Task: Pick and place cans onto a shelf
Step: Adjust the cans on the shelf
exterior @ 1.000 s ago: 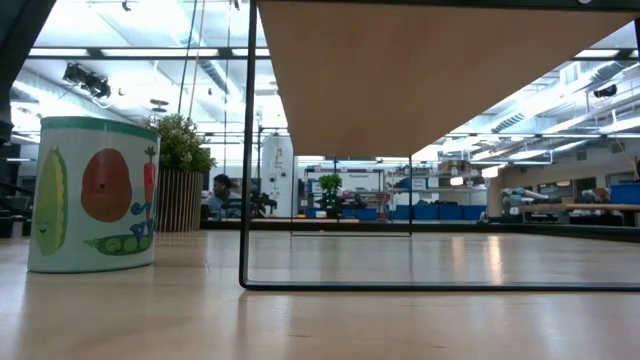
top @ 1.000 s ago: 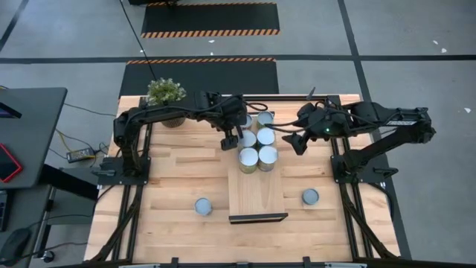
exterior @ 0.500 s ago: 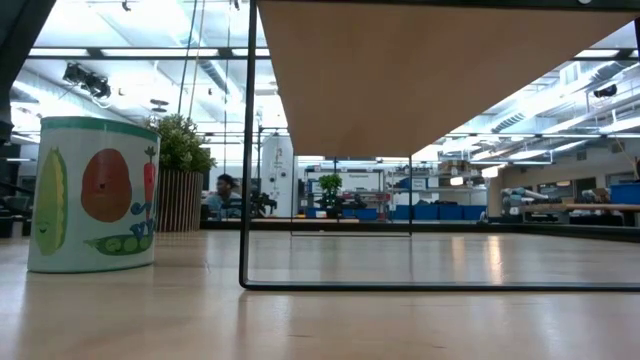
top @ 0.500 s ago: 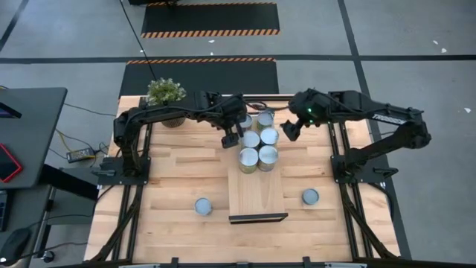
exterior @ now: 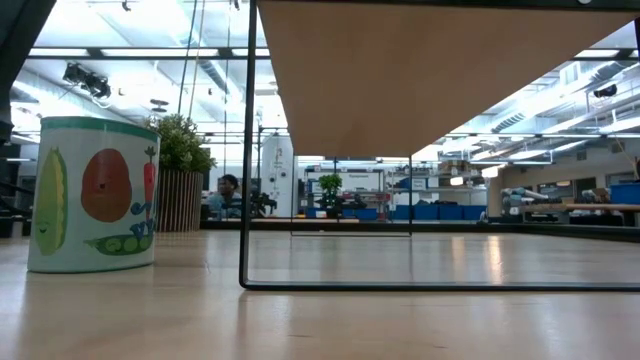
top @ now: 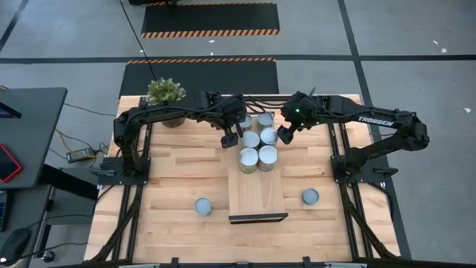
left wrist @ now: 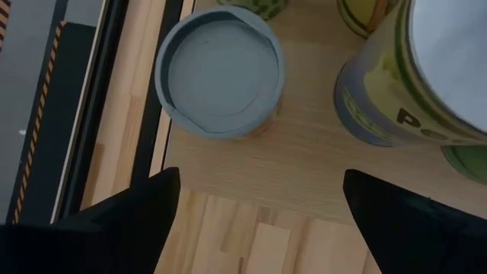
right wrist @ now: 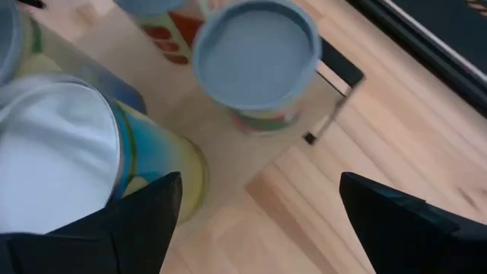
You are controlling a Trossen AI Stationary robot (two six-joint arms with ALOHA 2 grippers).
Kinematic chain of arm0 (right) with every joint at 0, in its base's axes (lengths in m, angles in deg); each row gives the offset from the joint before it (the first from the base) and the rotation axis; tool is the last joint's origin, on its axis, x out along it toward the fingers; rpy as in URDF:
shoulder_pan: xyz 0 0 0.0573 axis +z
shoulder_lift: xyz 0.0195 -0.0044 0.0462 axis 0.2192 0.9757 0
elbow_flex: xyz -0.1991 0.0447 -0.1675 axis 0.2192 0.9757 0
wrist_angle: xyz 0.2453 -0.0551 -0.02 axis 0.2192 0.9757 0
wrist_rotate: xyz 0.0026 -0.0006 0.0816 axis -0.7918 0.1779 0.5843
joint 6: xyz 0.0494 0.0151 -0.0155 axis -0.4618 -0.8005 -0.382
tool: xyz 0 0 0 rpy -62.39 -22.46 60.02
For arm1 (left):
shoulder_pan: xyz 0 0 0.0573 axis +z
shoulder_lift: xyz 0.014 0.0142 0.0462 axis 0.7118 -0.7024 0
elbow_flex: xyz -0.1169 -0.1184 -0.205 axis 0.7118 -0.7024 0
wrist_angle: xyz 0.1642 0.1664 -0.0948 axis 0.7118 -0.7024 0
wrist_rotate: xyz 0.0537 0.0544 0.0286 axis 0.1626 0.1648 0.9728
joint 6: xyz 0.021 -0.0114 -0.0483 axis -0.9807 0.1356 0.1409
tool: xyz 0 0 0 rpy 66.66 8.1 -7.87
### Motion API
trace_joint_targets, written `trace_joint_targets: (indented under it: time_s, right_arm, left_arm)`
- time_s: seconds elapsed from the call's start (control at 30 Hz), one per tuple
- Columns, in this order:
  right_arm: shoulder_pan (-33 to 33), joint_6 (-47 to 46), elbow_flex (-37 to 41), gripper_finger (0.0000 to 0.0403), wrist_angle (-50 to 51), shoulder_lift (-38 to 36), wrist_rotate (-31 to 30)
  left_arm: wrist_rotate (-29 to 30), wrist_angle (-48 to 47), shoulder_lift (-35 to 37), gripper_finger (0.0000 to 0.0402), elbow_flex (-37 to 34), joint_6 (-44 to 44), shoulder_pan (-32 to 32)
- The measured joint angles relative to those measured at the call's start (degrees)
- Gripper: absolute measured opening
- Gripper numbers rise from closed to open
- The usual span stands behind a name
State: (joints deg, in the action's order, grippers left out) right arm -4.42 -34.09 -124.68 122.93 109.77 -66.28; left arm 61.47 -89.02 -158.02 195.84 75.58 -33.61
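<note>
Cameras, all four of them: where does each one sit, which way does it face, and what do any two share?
High view: overhead, straight down on the table; both arms, left pincer, right pincer.
Low view: tabletop height, level under the shelf, past one can; part of the left arm shows.
Left wrist view: down on the shelf's back corner; own fingers.
Right wrist view: likewise; own fingers.
Shared: both wrist views show grey-topped cans on the shelf.

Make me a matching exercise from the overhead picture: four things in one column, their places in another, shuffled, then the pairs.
Things:
1. potted plant
2. left gripper
3. right gripper
4. shelf

Places:
A. beside the can cluster's right edge
B. far left corner of the table
C. middle of the table, cans at its far end
D. beside the can cluster's left edge

Pairs: 1-B, 2-D, 3-A, 4-C
</note>
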Motion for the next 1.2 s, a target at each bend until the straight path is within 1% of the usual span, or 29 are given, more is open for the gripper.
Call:
trace_joint_targets:
  time_s: [0.1,0.3,0.53,0.6,0.67,0.73,0.9,1.2]
  right_arm:
    - [0.13,0.47,0.37,0.0364,-2.63,-0.01,2.31]
    - [0.71,1.99,0.39,0.0364,-3.24,-0.01,2.17]
    - [-2.46,4.56,0.41,0.0364,-6.2,0.16,1.94]
    - [-3.62,5.22,0.41,0.0364,-7.11,0.55,4.18]
    - [-4.21,5.79,0.41,0.0364,-8.09,1.02,6.81]
    - [-4.28,6.16,0.41,0.0364,-8.99,1.71,7.84]
    - [-3.81,6.72,0.48,0.0364,-9.47,2.88,8.95]
    - [-2.12,7.36,0.48,0.0364,-9.24,3.69,10.4]
  left_arm:
    - [0.02,0.64,0.0,0.0375,0.0,-0.7,0.0]
    - [0.04,0.75,0.0,0.0375,0.02,-3.21,0.0]
    - [1.23,4.31,0.0,0.0375,0.02,-4.54,2.06]
    - [0.19,5.04,0.0,0.0375,0.02,-4.92,2.92]
    - [-2.39,5.47,0.0,0.0375,0.02,-4.88,3.67]
    - [-3.74,5.56,0.0,0.0375,0.02,-4.9,3.87]
    - [-4.94,5.51,0.0,0.0375,0.02,-4.88,2.83]
    - [-4.23,5.4,0.0,0.0375,0.04,-4.85,0.25]
